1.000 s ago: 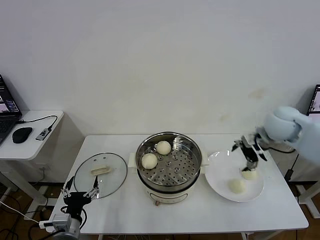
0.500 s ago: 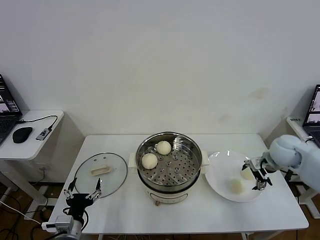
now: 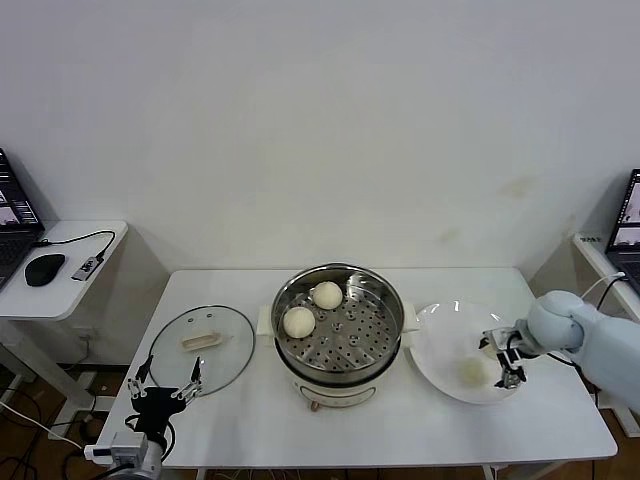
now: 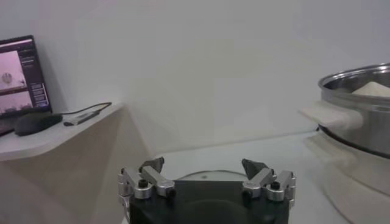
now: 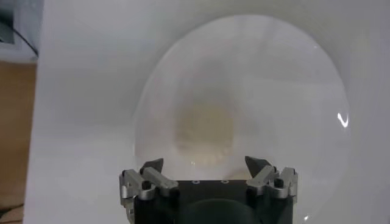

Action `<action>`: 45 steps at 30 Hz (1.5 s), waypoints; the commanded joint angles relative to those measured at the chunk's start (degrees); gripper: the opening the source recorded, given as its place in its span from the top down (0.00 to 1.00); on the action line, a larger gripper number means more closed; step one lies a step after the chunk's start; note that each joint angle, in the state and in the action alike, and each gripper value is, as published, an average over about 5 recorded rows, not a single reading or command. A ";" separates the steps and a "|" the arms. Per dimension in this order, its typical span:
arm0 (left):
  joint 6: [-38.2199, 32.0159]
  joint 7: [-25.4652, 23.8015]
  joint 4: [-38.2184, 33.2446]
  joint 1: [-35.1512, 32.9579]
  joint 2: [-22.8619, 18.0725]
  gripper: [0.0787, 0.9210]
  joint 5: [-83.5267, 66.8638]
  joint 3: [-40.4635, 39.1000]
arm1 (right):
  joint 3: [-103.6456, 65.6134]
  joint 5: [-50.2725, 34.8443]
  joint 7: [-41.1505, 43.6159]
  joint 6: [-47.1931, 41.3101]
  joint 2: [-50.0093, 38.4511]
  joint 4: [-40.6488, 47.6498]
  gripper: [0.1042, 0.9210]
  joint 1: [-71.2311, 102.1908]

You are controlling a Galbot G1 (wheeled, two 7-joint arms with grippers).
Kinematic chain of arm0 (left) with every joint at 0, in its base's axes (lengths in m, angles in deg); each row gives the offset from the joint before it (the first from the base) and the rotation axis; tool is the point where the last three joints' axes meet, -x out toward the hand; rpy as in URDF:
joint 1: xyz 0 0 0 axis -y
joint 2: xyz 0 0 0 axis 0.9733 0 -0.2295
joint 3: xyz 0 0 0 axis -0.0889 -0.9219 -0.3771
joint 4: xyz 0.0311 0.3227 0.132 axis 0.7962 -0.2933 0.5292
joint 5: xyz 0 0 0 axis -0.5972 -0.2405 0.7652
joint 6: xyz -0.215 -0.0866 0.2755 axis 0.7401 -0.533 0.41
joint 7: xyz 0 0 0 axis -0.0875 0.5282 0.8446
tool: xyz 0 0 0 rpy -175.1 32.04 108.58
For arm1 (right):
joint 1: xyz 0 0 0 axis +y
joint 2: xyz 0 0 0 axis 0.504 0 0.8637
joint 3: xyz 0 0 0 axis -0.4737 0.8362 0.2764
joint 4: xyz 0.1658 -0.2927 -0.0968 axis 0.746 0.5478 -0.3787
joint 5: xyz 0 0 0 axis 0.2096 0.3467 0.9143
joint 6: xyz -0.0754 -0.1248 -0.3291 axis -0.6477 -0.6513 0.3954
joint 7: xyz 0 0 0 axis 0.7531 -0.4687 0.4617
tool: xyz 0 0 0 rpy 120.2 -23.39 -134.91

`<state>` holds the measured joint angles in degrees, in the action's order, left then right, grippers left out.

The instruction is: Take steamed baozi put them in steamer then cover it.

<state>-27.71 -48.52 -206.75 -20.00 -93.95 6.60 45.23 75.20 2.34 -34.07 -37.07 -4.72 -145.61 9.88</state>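
The steamer (image 3: 340, 330) stands mid-table with two baozi in it, one (image 3: 298, 321) near the front left and one (image 3: 327, 294) behind it. Two more baozi lie on the white plate (image 3: 438, 345): one (image 3: 471, 371) lies bare, the other (image 3: 488, 346) is partly hidden by my right gripper (image 3: 503, 358). That gripper is open and low over the plate. In the right wrist view its gripper (image 5: 207, 163) has a baozi (image 5: 206, 131) just ahead of the open fingers. The cover (image 3: 200, 345) lies flat on the table, left of the steamer. My left gripper (image 3: 165, 385) is open at the table's front left edge.
A side table (image 3: 70, 275) with a mouse (image 3: 44, 269) and a laptop stands at the far left. In the left wrist view the open left gripper (image 4: 203, 164) faces the cover's rim (image 4: 201, 176), with the steamer (image 4: 359, 91) off to one side.
My right gripper has come down from above the plate's far side and now sits low over the plate by the baozi. The left gripper has dropped slightly.
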 commanded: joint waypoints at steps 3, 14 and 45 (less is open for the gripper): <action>-0.07 -0.08 0.15 0.03 -0.11 0.12 0.33 0.01 | -1.33 -1.29 -1.23 -1.37 3.30 2.63 0.15 2.12; -0.07 -0.05 0.41 0.32 -0.35 0.12 0.39 -0.24 | -0.26 -2.10 0.32 -2.38 4.90 4.78 0.27 1.29; -0.03 -0.03 -0.12 0.78 -0.09 0.12 0.32 -1.12 | 12.84 -14.55 5.11 -2.27 0.18 -0.15 0.53 -29.29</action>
<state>-27.79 -48.54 -206.87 -19.22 -94.03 6.92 44.13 83.45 -8.33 -29.68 -39.34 -3.85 -144.95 -7.79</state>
